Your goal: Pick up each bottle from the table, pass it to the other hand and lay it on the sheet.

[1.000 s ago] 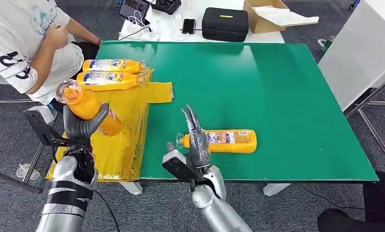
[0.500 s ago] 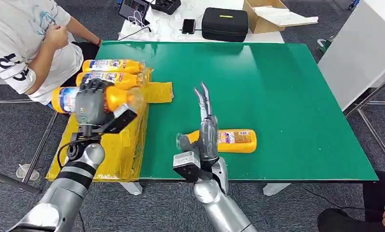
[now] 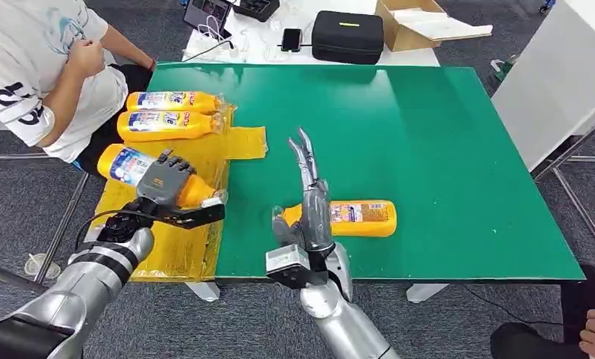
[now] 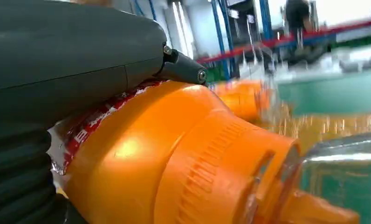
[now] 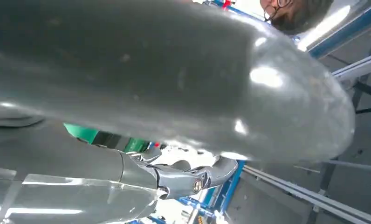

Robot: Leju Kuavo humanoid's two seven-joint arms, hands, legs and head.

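Green counter (image 3: pixel 429 134) carries yellow sheet (image 3: pixel 182 224) at left edge. Two bottles (image 3: pixel 171 114) lie side by side on sheet's far end. Left hand (image 3: pixel 164 179) grips third bottle (image 3: pixel 130 166) over sheet. Fourth bottle (image 3: pixel 354 217) lies on counter behind right hand (image 3: pixel 309 194), fingers straight, empty.

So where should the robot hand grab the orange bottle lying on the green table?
Probably around the middle of the bottle on the table, over its label, coming down from above. It lies flat on its side with its cap end toward the right robot hand, so the long, wide body gives the fingers the most to wrap. The neck by the cap looks narrower and could slip.
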